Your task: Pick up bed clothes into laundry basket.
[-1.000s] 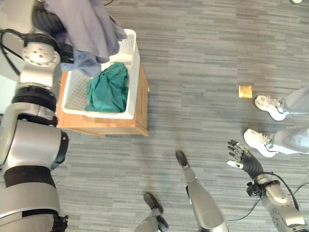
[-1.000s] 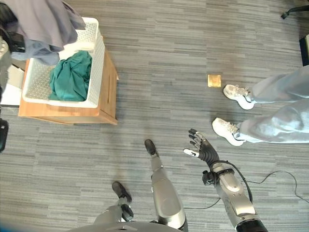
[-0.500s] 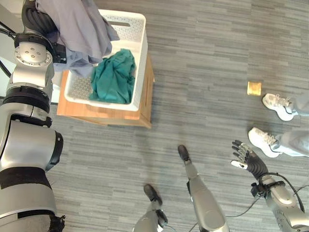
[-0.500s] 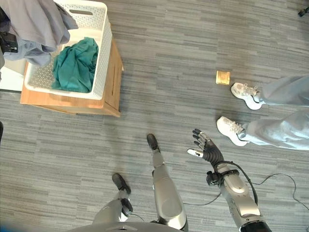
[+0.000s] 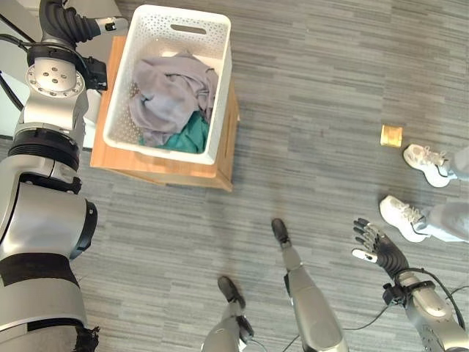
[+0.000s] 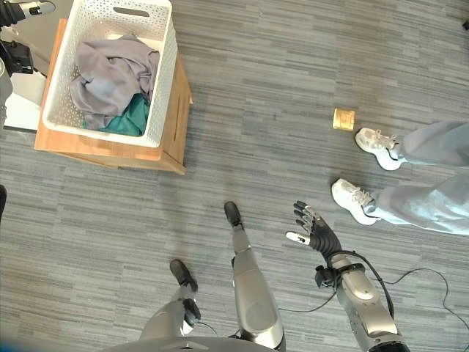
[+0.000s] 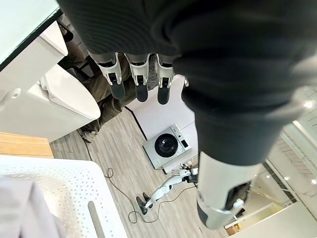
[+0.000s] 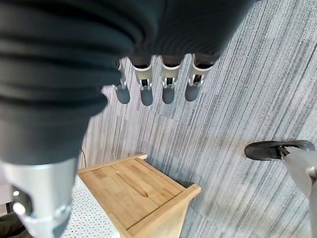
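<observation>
Since a second ago the grey cloth [image 5: 173,95] has left the left hand [image 5: 82,28] and now lies heaped in the white basket [image 5: 218,95], where before it hung bunched from the raised arm above the basket's far left corner. Camera has shifted too; the whole floor sits differently in the head views.

Grey cloth covers most of the basket's inside, draped over the green cloth [image 5: 192,137], of which one patch shows at the end nearer the robot. Basket walls are perforated, with a slot handle at the far end. Basket stands on a low wooden stand [image 5: 157,167] on the grey striped carpet [image 5: 315,88].

Left hand is up beside the basket's far corner, off its rim, touching nothing. Fingers [image 7: 139,82] straight and released, nothing between them; past their tips, well away, a white machine with a round door [image 7: 166,146] on a pale floor. White perforated basket wall shows below the fingers in the wrist view.

Right hand [image 6: 314,232] low on the robot's right, over bare carpet, fingers [image 8: 168,87] spread and relaxed, empty. Beyond its fingertips in the wrist view: the stand's wooden side.

Small yellow square [image 5: 391,135] on the carpet, well beyond the right fingers. A person's white shoes [image 6: 354,200] and pale trouser legs [image 6: 425,202] just past that hand, apart from it.
</observation>
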